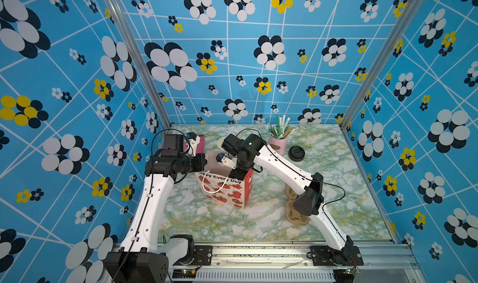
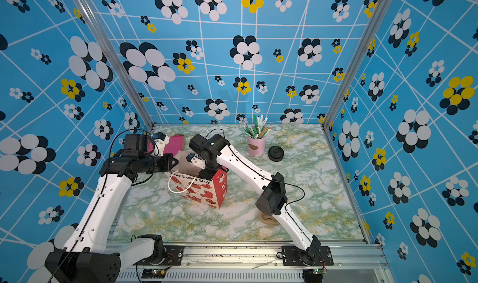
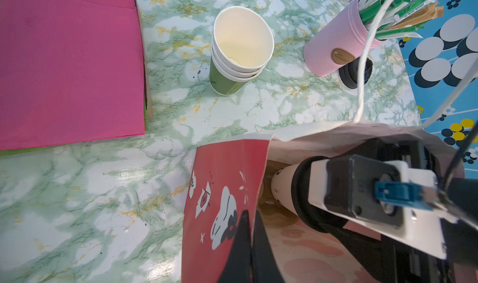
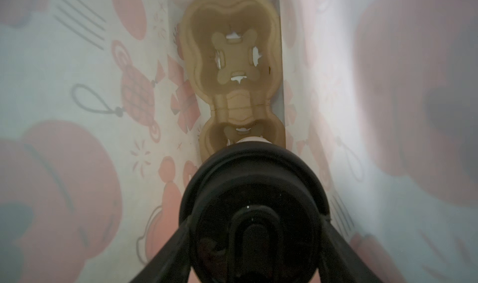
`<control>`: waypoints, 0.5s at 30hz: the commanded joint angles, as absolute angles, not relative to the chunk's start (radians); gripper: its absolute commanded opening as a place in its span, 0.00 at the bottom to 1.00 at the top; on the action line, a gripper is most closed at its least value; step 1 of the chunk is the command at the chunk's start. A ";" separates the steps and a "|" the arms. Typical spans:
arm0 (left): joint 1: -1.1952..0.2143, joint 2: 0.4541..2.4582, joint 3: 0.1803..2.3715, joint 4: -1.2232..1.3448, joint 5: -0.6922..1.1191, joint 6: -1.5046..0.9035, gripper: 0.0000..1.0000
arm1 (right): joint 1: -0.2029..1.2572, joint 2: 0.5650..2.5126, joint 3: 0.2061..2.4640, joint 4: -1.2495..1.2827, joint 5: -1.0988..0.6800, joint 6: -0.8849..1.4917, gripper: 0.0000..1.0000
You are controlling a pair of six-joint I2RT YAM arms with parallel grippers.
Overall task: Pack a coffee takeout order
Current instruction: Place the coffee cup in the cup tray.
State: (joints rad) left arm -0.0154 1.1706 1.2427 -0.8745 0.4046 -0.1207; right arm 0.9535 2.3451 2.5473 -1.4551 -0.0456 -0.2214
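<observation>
Right pincer (image 4: 254, 224) is down inside the gift bag (image 1: 225, 191), jaws spread wide and clamped on the sides of the black lid (image 4: 254, 180) of the lidded paper cup (image 3: 282, 188). Cup hangs upright, long axis straight down from the pincer. Directly under the cup base is the near well of the brown pulp cup holder (image 4: 232, 62), which lies flat on the bag floor, long axis running away from the pincer toward the bag's far end; far well empty. Can't tell whether the base touches the well or hangs just above it. Judged step: seating the cup. The move looks like straight down with no sideways shift, then let go. Left pincer (image 3: 249, 226) is fully closed, pinching the top edge of the bag's red side panel, one finger outside and one inside, and holds the mouth open. It sits at the rim, apart from the cup, so the right arm is the one placing. Outside the bag on the worktop (image 1: 258, 224): stack of lidless cups (image 3: 240, 49), flat pink napkin stack (image 3: 69, 62), pink tumbler (image 3: 333, 49) of wrapped straws (image 3: 380, 12), lone black lid (image 3: 348, 73) just beside the tumbler, spare cup holders (image 1: 296, 218) under the right arm. No napkin or straw seen in the bag. Risk: thin bag wall may fold in if the left grip slips.
</observation>
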 commanded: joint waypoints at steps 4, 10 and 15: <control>-0.023 1.183 1.244 -0.875 0.408 -0.124 0.03 | 0.957 2.364 2.531 -1.491 -0.030 -0.228 0.46; -0.023 1.181 1.244 -0.876 0.408 -0.124 0.03 | 0.957 2.369 2.522 -1.491 -0.025 -0.229 0.46; -0.023 1.180 1.244 -0.876 0.408 -0.124 0.03 | 0.957 2.366 2.519 -1.491 -0.025 -0.229 0.47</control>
State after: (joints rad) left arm -0.0154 1.1709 1.2427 -0.8745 0.4046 -0.1207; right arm 0.9539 2.3451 2.5458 -1.4555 -0.0418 -0.2245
